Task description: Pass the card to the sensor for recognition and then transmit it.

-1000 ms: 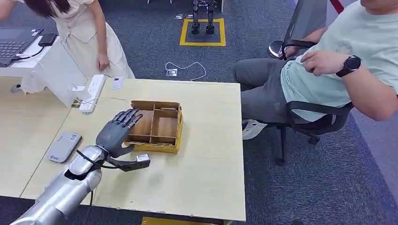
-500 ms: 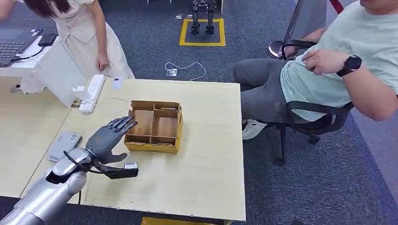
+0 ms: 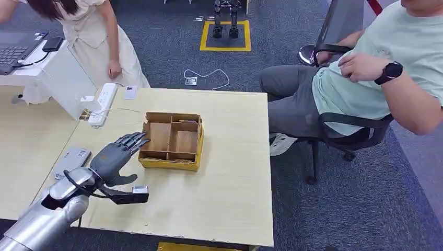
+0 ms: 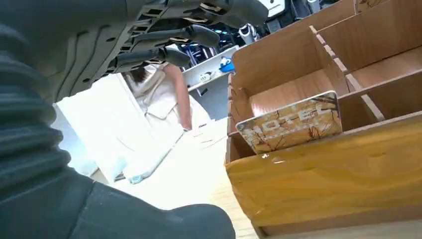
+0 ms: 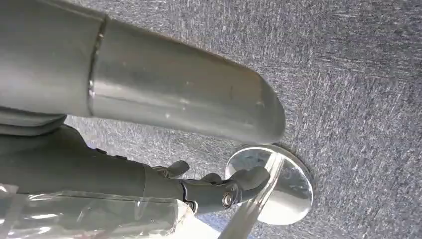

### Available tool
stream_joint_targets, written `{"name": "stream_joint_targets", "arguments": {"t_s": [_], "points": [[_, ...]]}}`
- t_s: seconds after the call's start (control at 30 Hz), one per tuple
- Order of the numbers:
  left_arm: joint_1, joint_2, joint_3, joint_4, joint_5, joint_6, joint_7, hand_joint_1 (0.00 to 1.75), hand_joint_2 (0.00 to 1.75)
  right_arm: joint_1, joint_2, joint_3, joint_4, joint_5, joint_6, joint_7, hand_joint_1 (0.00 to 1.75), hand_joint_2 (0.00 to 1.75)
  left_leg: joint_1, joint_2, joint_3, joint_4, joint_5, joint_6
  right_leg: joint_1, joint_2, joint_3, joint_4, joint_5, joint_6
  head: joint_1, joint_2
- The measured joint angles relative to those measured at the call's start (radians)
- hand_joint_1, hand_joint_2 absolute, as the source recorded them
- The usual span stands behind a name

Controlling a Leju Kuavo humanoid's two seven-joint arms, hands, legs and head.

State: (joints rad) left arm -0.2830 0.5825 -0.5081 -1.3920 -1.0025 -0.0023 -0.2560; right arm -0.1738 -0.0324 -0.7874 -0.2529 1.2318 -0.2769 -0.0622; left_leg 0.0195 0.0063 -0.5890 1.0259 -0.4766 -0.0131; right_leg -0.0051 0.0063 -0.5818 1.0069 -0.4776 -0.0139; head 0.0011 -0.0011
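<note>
A wooden divided box (image 3: 194, 155) sits mid-table. In the left wrist view a brown patterned card (image 4: 291, 127) printed "HOTEL" leans in the box's (image 4: 323, 174) front compartment. My left hand (image 3: 116, 155) hovers just left of the box, fingers spread and pointing at it, holding nothing; its dark fingers (image 4: 169, 45) reach to about the middle of the box's left wall. A grey card sensor (image 3: 70, 162) lies flat on the table to the left of that hand. My right hand (image 5: 214, 191) hangs low over grey carpet, fingers loosely extended, nothing in it.
A white power strip (image 3: 103, 104) and a small white tag (image 3: 130, 92) lie at the table's far edge. A person in white (image 3: 89, 31) stands at the back left by a laptop (image 3: 15, 49). Another person (image 3: 365, 78) sits in a chair to the right.
My left hand has drawn back from over the box, to the left toward me. It stays open and empty. The box and card have not moved.
</note>
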Motion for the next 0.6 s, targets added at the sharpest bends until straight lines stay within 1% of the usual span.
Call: {"name": "stream_joint_targets", "arguments": {"t_s": [0.6], "points": [[0.029, 0.002, -0.013, -0.045, 0.010, -0.004, -0.009, 0.00, 1.75, 0.000, 0.000, 0.000, 0.000, 0.000, 0.000, -0.001, 0.00, 0.00, 0.000, 0.000, 0.000, 0.000, 0.000, 0.000, 0.000, 0.000, 0.000, 0.000, 0.000, 0.000, 0.000, 0.000]]}}
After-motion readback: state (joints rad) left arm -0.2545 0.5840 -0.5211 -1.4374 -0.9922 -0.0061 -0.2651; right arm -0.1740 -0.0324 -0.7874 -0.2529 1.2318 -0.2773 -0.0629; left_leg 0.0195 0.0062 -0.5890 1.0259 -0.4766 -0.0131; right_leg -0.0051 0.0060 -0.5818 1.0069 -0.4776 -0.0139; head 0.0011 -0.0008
